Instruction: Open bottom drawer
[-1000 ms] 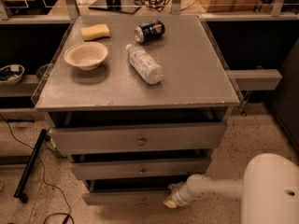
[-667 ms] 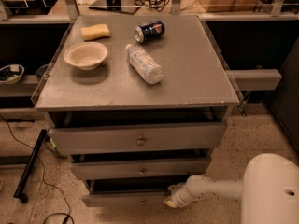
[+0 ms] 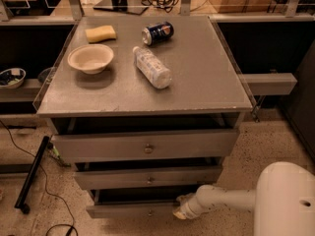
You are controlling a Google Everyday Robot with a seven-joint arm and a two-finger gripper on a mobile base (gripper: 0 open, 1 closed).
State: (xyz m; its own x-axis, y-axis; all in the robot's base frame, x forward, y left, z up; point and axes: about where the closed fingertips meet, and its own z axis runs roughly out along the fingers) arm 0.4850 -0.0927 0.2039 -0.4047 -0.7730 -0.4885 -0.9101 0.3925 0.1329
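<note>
Gripper (image 3: pixel 181 209) low at the right end of the bottom drawer (image 3: pixel 123 211) front, at or just beside its top edge, grip state cannot tell, knob (image 3: pixel 150 213) untouched; drawer, lowest of three, is open, with its dark inside showing.

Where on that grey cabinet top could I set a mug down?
The right half of the cabinet top, beyond the bottle and can, is bare, as is the strip in front of the bowl. Sponge, bowl, can and bottle crowd the back left. The gripper is low, by the bottom drawer.
</note>
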